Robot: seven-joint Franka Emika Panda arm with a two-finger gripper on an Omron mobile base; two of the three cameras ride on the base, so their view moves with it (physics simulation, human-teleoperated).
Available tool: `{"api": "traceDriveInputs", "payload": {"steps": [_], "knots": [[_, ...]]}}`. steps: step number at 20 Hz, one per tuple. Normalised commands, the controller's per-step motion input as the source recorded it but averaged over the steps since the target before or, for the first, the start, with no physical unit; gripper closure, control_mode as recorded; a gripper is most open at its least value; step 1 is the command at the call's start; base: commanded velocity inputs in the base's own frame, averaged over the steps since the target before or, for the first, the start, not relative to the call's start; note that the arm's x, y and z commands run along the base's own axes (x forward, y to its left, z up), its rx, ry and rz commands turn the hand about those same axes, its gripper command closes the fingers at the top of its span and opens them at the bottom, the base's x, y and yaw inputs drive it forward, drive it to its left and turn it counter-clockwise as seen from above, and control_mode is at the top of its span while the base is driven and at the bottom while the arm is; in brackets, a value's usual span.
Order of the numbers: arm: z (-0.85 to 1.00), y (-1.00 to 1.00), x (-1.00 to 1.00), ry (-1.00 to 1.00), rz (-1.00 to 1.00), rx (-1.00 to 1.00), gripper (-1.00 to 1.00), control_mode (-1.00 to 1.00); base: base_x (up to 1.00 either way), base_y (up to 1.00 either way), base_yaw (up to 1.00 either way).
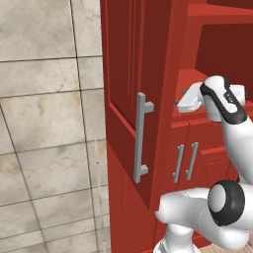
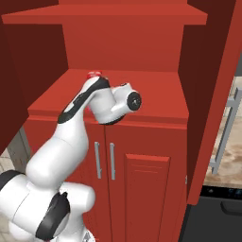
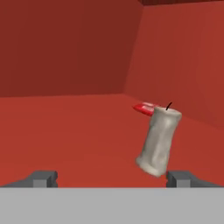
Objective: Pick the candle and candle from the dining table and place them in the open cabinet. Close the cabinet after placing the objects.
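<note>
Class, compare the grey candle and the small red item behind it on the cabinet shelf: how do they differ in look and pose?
Colour: the candle is pale grey; the red item is bright red with a lighter patch.
Shape: the candle is a tall cylinder with a dark wick; the red item is low and flat.
Pose: the candle leans to one side; the red item lies flat.
Shared: both are on the red shelf, near its back wall.
</note>
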Motion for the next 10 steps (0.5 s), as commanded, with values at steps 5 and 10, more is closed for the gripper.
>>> {"api": "traceDriveInputs", "payload": {"steps": [5, 10], "knots": [[-0.18, -0.11, -0.71, 0.0, -0.01, 0.0, -1.0, -1.0, 0.0, 0.0, 0.0], [-0.28, -0.01, -0.62, 0.0, 0.0, -0.02, -1.0, -1.0, 0.0, 0.0, 0.0]]}}
